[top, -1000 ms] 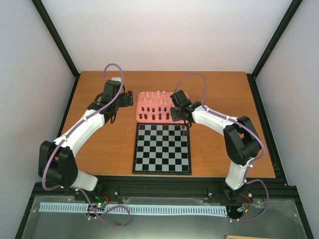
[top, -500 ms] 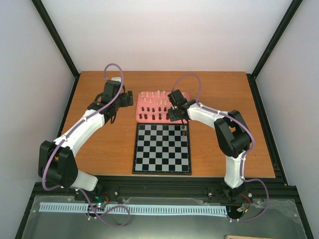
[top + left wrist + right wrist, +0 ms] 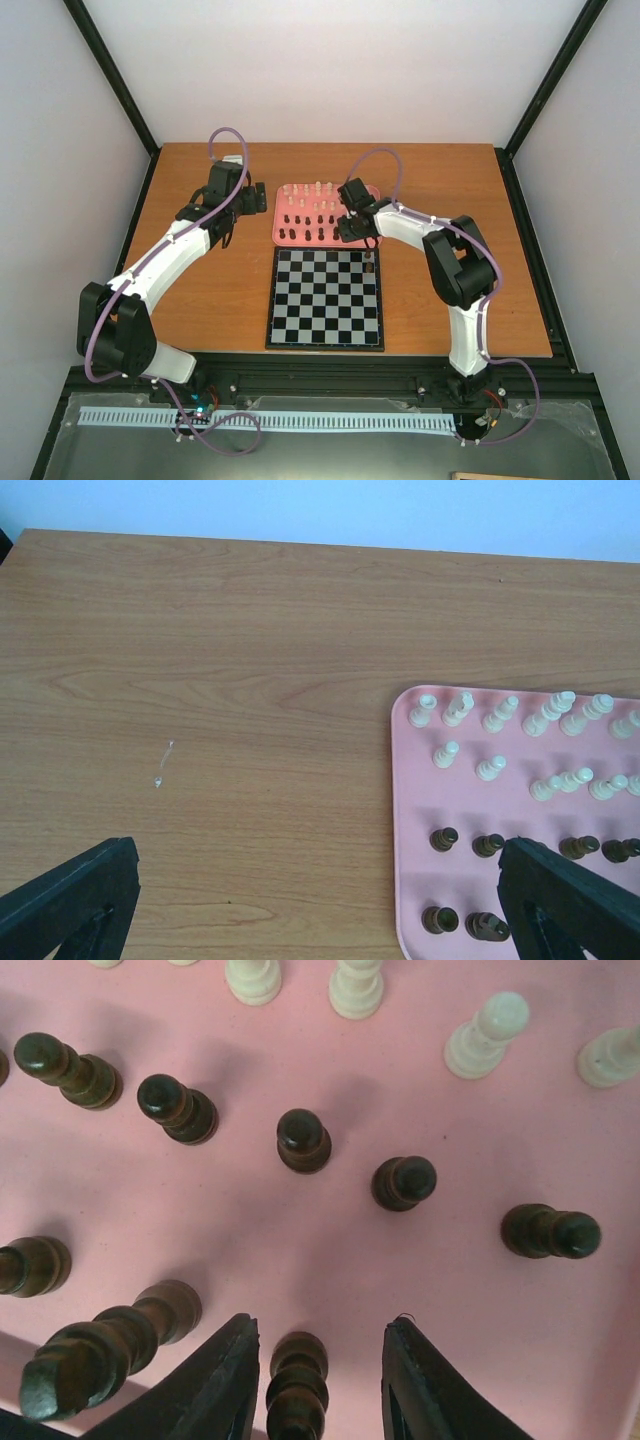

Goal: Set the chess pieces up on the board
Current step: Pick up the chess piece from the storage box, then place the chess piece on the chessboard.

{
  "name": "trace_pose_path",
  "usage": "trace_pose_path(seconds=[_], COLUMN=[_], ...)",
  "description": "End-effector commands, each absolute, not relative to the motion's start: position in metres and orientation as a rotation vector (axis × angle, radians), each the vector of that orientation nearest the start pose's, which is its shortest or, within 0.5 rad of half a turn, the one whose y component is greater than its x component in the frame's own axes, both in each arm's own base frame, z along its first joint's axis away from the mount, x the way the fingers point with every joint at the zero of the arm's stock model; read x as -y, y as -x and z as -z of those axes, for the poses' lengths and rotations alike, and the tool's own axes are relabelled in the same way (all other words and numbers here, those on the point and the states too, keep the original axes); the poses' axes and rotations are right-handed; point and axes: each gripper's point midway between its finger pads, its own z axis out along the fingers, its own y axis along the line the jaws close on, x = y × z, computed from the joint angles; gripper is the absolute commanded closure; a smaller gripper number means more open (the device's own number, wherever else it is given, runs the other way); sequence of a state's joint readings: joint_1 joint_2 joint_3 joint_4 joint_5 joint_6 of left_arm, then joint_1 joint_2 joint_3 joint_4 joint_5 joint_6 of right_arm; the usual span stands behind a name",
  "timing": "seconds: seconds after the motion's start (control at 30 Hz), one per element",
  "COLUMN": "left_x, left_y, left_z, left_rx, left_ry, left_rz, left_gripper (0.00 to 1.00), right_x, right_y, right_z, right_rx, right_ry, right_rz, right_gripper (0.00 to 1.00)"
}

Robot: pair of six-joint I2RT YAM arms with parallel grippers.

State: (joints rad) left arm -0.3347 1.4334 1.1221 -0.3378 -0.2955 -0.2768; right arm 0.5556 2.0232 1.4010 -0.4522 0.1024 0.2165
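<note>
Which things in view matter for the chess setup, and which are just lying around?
Job: dark pieces, cream pieces, pink tray holding them, board, right gripper straddling a dark piece.
Lying about: white slotted strip by the arm bases, speck on the table.

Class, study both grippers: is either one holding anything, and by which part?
Nothing is held. The right gripper straddles a dark piece on the pink tray, with gaps on both sides; the left gripper is open, gripping nothing.
</note>
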Motion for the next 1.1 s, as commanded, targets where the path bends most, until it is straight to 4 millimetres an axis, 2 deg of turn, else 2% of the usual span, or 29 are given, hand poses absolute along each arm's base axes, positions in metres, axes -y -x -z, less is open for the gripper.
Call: trace_pose_path(seconds=[0.0,0.17,0.37,0.47,0.67,0.83,1.03,1.07], left_x=[0.090,0.090,0.090,0.089,0.090,0.090,0.089,0.089], left_y=[-0.423,-0.423,-0.423,-0.422,-0.422,-0.422,-0.423,-0.423], left_z=[-0.219,-0.220,-0.219,-0.221,-0.220,-0.220,-0.219,-0.219], left_rx=[-2.167,-2.165,-2.168,-2.163,-2.165,-2.165,-2.167,-2.168], left_ry=[0.119,0.120,0.121,0.125,0.124,0.124,0.121,0.121], left_rz=[0.007,0.008,0.006,0.004,0.007,0.007,0.001,0.000], left_gripper=[0.00,0.00,0.00,0.00,0.00,0.00,0.00,0.00], right_x=[-0.247,-0.247,-0.244,-0.244,-0.243,-0.238,-0.222,-0.221], right_y=[-0.429,-0.430,-0.430,-0.431,-0.429,-0.413,-0.372,-0.365], right_z=[-0.040,-0.038,-0.048,-0.062,-0.108,-0.125,-0.134,-0.145], right_rx=[-2.603,-2.607,-2.593,-2.568,-2.483,-2.467,-2.458,-2.435], right_ry=[0.428,0.422,0.413,0.406,0.382,0.362,0.319,0.311], right_rz=[-0.145,-0.149,-0.143,-0.148,-0.195,-0.219,-0.202,-0.210], right_gripper=[0.65,0.77,0.83,0.84,0.84,0.84,0.84,0.84])
